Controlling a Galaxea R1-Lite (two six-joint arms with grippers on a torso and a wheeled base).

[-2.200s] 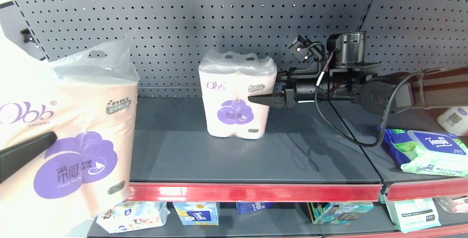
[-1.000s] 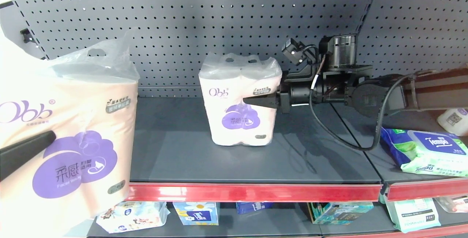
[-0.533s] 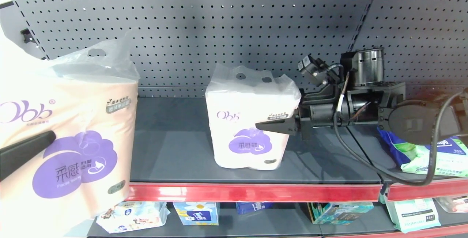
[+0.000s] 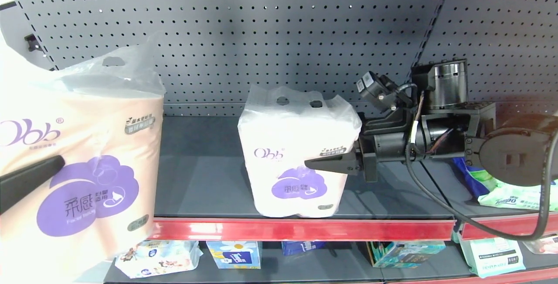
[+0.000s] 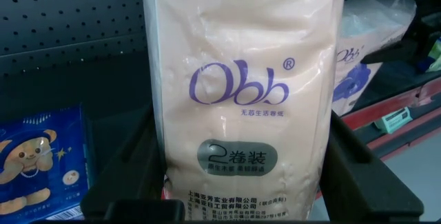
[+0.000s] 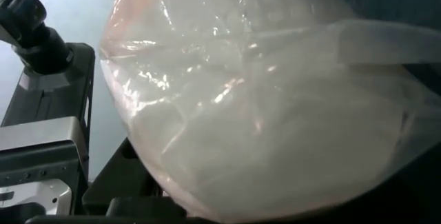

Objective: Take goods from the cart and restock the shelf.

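Note:
Two peach toilet-roll packs with purple print, wrapped in clear plastic, are in view. My left gripper point(image 4: 52, 164) is shut on the big near pack point(image 4: 87, 144) at the left, in front of the shelf. In the left wrist view that pack point(image 5: 241, 93) stands upright between the two dark fingers point(image 5: 358, 162). My right gripper point(image 4: 318, 162) is shut on the second pack point(image 4: 296, 144), coming in from its right side. This pack is upright, with its bottom just above the shelf's red front lip point(image 4: 301, 229). Its crinkled plastic wrap point(image 6: 262, 107) sits close to the right wrist camera.
The grey shelf board point(image 4: 200, 179) has free room left of and behind the second pack. A pegboard wall point(image 4: 261, 35) backs it. A blue-green wipes pack point(image 4: 514, 192) lies on the right board, partly behind my right arm. Small tissue packs point(image 4: 233, 253) fill the lower shelf.
My right gripper has drawn the second pack from the back of the shelf forward to the front edge and slightly right. The left arm and its pack have barely moved.

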